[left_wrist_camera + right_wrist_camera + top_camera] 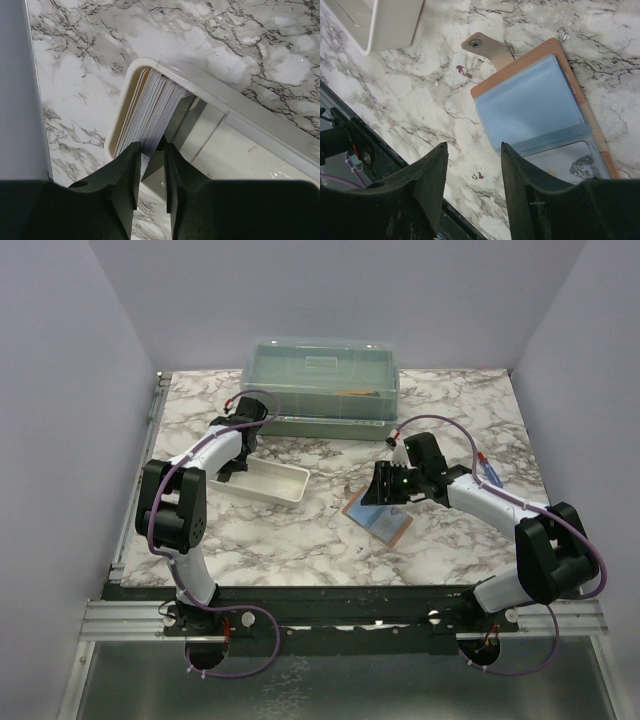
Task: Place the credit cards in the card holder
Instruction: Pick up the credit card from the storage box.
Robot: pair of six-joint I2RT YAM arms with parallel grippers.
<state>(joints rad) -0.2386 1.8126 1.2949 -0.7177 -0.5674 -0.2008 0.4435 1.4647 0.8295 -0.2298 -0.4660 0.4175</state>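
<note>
A stack of credit cards [150, 110] stands on edge in the end of a white tray [240, 112]. My left gripper [151, 146] reaches down into that end. Its jaws are narrowly apart, with the edges of some cards between the fingertips and a gap still showing beside them. The card holder [535, 100] lies open on the marble, brown outside with bluish pockets, its snap tab [485, 50] pointing away. A pale card [570, 162] sits in its near pocket. My right gripper [474, 146] hangs open beside the holder's edge, with nothing between its fingers.
The white tray [275, 485] lies left of centre and the open card holder [380, 520] to its right. A translucent green lidded box [322, 385] stands at the back. A metal rail [340, 618] runs along the near table edge. Grey walls close in both sides.
</note>
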